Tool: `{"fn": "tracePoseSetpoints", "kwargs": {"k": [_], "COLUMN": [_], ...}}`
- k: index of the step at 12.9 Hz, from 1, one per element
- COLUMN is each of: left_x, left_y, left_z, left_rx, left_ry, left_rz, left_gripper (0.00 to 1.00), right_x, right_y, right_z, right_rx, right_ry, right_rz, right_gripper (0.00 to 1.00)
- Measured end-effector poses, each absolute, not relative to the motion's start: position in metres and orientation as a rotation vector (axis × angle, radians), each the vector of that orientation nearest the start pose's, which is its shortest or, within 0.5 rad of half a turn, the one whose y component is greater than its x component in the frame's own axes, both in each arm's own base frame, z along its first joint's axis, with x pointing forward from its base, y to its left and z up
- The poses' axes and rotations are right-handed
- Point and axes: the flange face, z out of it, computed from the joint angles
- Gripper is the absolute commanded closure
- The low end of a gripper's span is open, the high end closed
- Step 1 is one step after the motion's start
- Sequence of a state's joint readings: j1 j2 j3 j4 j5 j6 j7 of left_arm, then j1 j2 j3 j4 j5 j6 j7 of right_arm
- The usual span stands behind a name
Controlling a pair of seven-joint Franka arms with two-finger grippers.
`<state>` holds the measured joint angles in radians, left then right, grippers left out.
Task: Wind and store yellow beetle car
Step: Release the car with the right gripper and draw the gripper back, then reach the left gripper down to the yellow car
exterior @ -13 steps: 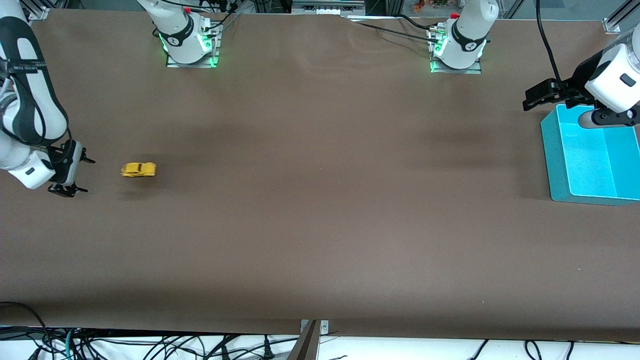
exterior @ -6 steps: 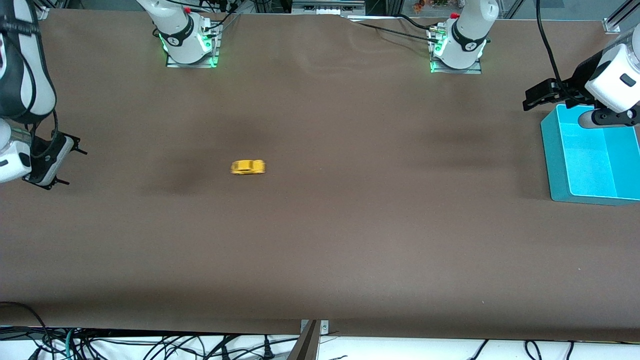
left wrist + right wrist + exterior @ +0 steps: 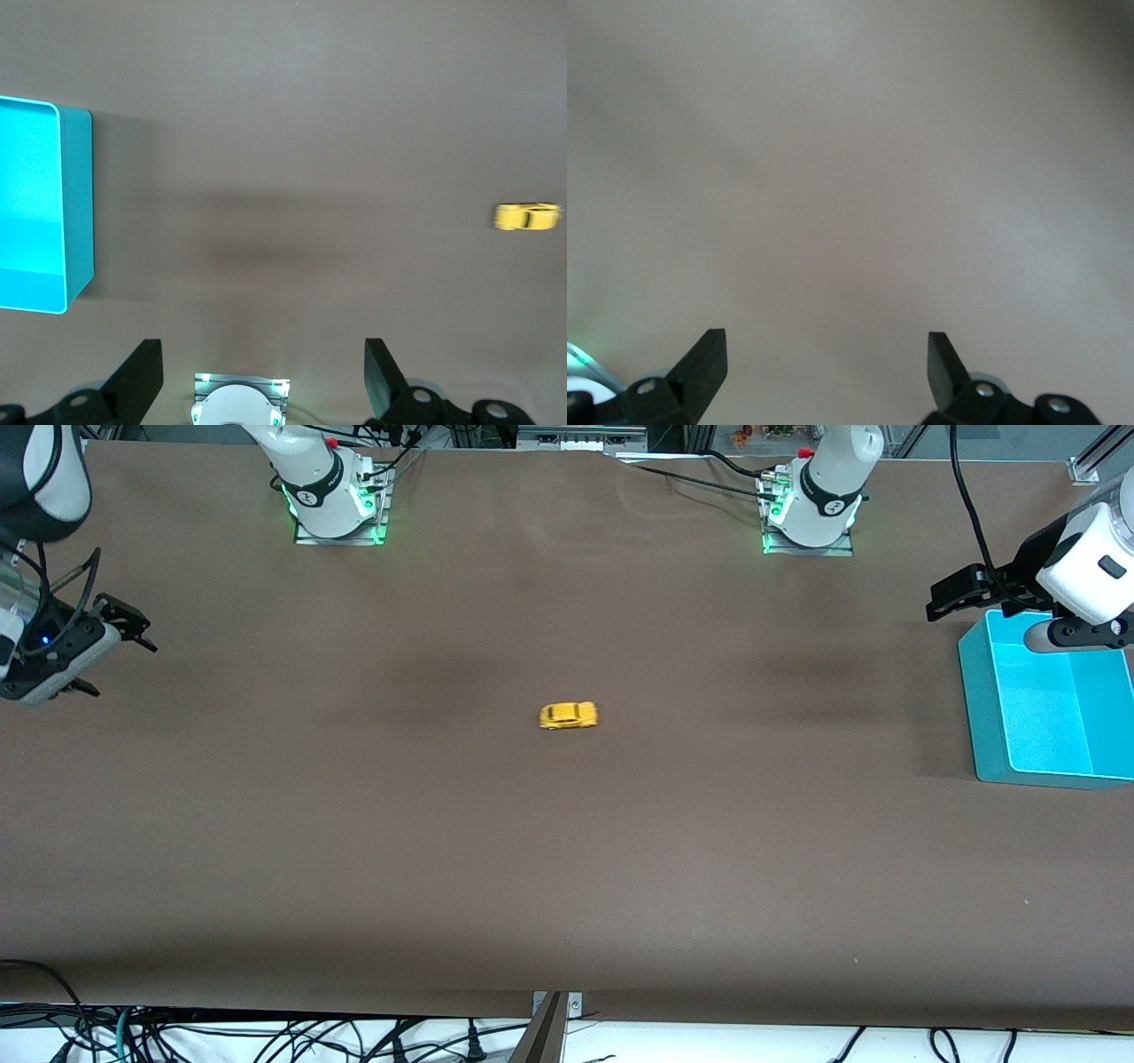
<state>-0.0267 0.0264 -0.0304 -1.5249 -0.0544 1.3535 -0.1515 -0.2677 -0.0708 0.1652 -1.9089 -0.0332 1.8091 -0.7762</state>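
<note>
The yellow beetle car [image 3: 569, 716] stands on its wheels on the brown table near the middle, free of both grippers; in the left wrist view the car [image 3: 527, 216] looks slightly smeared. My right gripper [image 3: 120, 664] hangs open and empty over the right arm's end of the table, well away from the car. Only bare table lies between the right gripper's [image 3: 824, 365] spread fingers. My left gripper [image 3: 935, 602] waits open above the table beside a corner of the teal bin [image 3: 979, 708]. Nothing sits between the left gripper's [image 3: 263, 372] jaws.
The teal bin [image 3: 78, 204] is open-topped with nothing in it and sits at the left arm's end. Both arm bases [image 3: 335, 500] [image 3: 811, 509] stand along the table edge farthest from the front camera. Cables hang below the nearest edge.
The car has rolled from the right arm's end toward the table's middle. The right gripper has pulled up and away toward the bases' side. The left arm has not moved.
</note>
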Motion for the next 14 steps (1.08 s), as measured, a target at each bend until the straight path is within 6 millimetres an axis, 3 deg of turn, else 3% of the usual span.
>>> {"fn": "tracePoseSetpoints", "kwargs": {"k": [3, 4, 7, 10, 12, 14], "left_x": [0.54, 0.542, 0.542, 0.546, 0.554, 0.551], "left_y": [-0.045, -0.051, -0.075, -0.086, -0.1, -0.142], "left_z": [0.593, 0.588, 0.583, 0.57, 0.541, 0.505], "left_rx": [-3.135, -3.14, -3.135, -3.069, -2.987, -2.902], "left_ry": [-0.094, -0.004, 0.469, 0.941, 1.251, 1.452], "left_rz": [0.447, 0.461, 0.474, 0.49, 0.467, 0.422], "left_gripper": [0.0, 0.0, 0.0, 0.0, 0.0, 0.0], "right_x": [0.514, 0.508, 0.494, 0.491, 0.492, 0.492], "right_y": [-0.02, -0.013, 0.01, 0.02, 0.02, 0.02], "right_z": [0.565, 0.576, 0.604, 0.624, 0.63, 0.63], "right_rx": [-3.116, -3.142, -3.187, -3.134, -3.123, -3.119], "right_ry": [-0.739, -0.651, -0.404, -0.309, -0.275, -0.261], "right_rz": [0.002, -0.027, -0.071, -0.122, -0.14, -0.141], "right_gripper": [0.0, 0.0, 0.0, 0.0, 0.0, 0.0]}}
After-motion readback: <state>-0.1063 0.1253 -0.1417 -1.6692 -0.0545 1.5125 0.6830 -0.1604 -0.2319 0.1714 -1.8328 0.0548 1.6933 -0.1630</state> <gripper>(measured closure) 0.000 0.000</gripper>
